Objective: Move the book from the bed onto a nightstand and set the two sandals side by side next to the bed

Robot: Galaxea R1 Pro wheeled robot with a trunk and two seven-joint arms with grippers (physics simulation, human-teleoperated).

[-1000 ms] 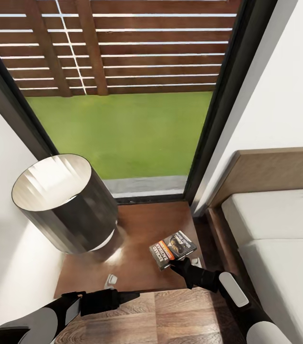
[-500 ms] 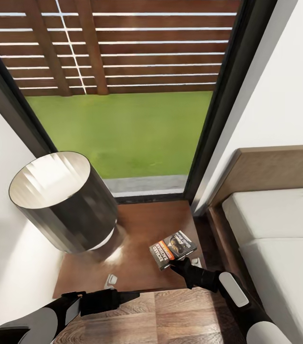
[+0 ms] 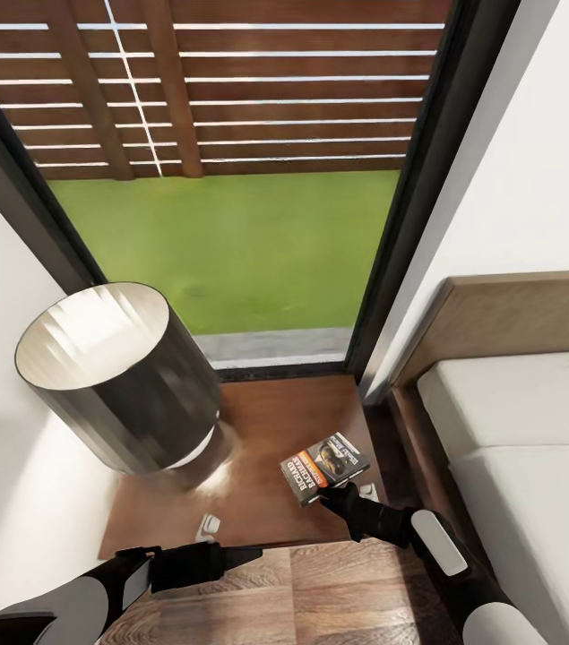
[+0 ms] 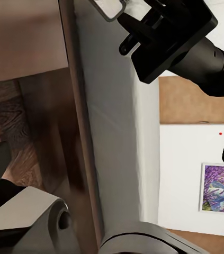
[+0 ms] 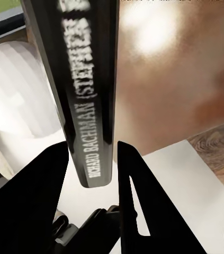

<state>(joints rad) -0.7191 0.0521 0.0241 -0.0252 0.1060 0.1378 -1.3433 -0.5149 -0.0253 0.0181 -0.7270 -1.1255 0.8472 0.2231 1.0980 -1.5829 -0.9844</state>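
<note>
Beside bed (image 3: 535,421), nightstand (image 3: 266,421) under lamp (image 3: 114,385); book (image 3: 324,468) over its front right corner, pinched by right gripper (image 3: 336,495); unchanged since before; left gripper (image 3: 230,557) state unclear

The right claw (image 5: 90,174) grips the book (image 5: 82,90) between its two black fingers (image 5: 37,201), which press against either cover near one end. The book is seen edge-on, its dark spine facing the camera with white lettering reading "RICHARD BACHMAN" running along it, blurred toward the far end. Beyond the book lies the glossy brown tabletop (image 5: 180,74) of the nightstand with a bright glare spot, a patch of wood-plank floor (image 5: 223,153) at one corner, and pale surfaces I cannot identify.
</note>
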